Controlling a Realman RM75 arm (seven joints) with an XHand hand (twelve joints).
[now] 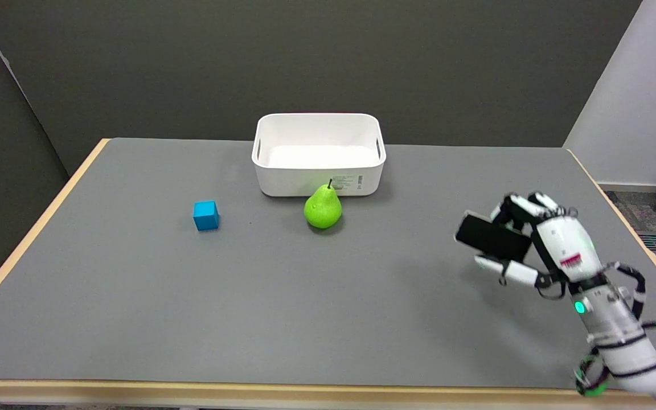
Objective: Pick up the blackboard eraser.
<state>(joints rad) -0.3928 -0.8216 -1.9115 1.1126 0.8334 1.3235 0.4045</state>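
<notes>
The grey table (134,296) spreads out to the left of the right hand (538,245) and beneath it, bearing everything else in view. Far off to the hand's upper left stands the white bin (282,176), open at the top, well apart from the hand. Just in front of the bin, and nearer the hand though still well apart from it, sits the green pear (323,208). Farther left again lies the small blue cube (206,216).

The right hand is grasping the blackboard eraser (492,237): the dark block sits crosswise in the hand, sticking out to the left of the palm, with the upper fingers (524,206) wrapped over its top edge and a lower finger (504,269) pressing from beneath. A soft shadow on the table below and to the left suggests that the eraser is off the surface, so the pickup looks essentially done.

The risks from here lie in the hold itself. Much of the eraser projects beyond the fingers, so its free end could droop or twist in the grip if the arm swings or stops sharply. The faces of the block look smooth, and a pinch from above and below alone may let it slide out sideways if the fingers ease. How firmly the far side of the eraser is supported cannot be told, since the block hides the palm behind it.
</notes>
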